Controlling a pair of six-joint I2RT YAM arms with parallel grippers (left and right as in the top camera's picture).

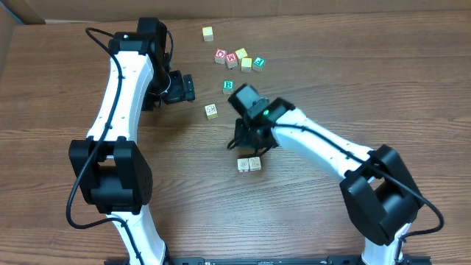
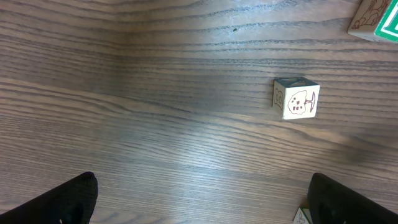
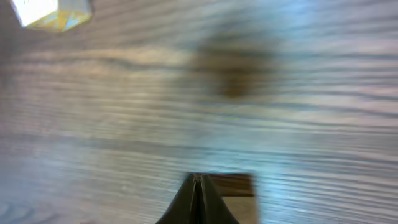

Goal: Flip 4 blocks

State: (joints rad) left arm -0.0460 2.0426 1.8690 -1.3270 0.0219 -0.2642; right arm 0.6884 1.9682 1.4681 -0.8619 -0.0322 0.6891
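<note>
Two pale cream wooden cubes (image 1: 249, 163) sit by my R gripper (image 3: 198, 186), tips pinched shut, prob. to tip them; L gripper (image 1: 190, 87) wide, empty, near red-marked cube (image 2: 296, 98).

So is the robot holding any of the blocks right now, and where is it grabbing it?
No, nothing is held. The left gripper is wide open over bare table, and the right gripper is pinched shut with nothing in it.
</note>
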